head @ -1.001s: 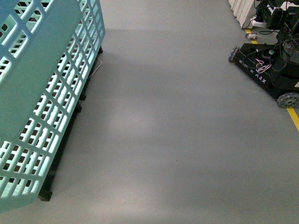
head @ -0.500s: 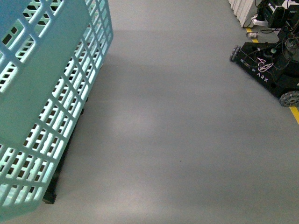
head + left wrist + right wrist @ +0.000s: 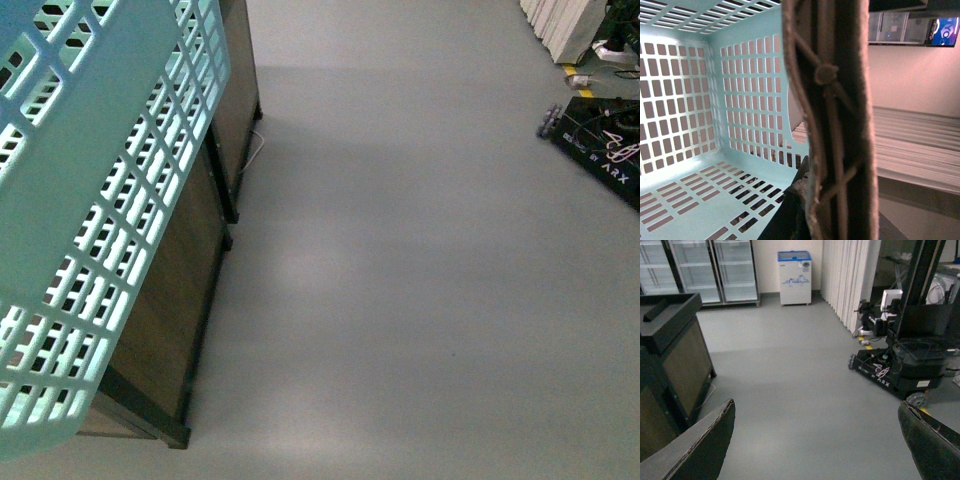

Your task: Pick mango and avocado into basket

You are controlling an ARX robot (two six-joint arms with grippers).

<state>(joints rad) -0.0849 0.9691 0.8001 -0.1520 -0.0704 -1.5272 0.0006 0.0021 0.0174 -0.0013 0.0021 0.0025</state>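
Note:
The light turquoise basket hangs tilted at the left of the front view, its slotted side toward me. In the left wrist view the basket's inside holds nothing, and its brownish handle runs from top to bottom through the middle of the picture. My left gripper is shut on that handle. My right gripper is open over bare floor, its two dark fingertips spread wide with nothing between them. Neither the mango nor the avocado is in view.
A dark wooden stand with black legs stands under and beside the basket. Grey floor stretches ahead. Another wheeled robot base is at the right, by white slatted panels. Glass-door fridges and a small chest freezer line the far wall.
The view has swung to the left: the other robot base slid toward the right edge, and the wooden stand came into sight beside the basket. The basket stays held.

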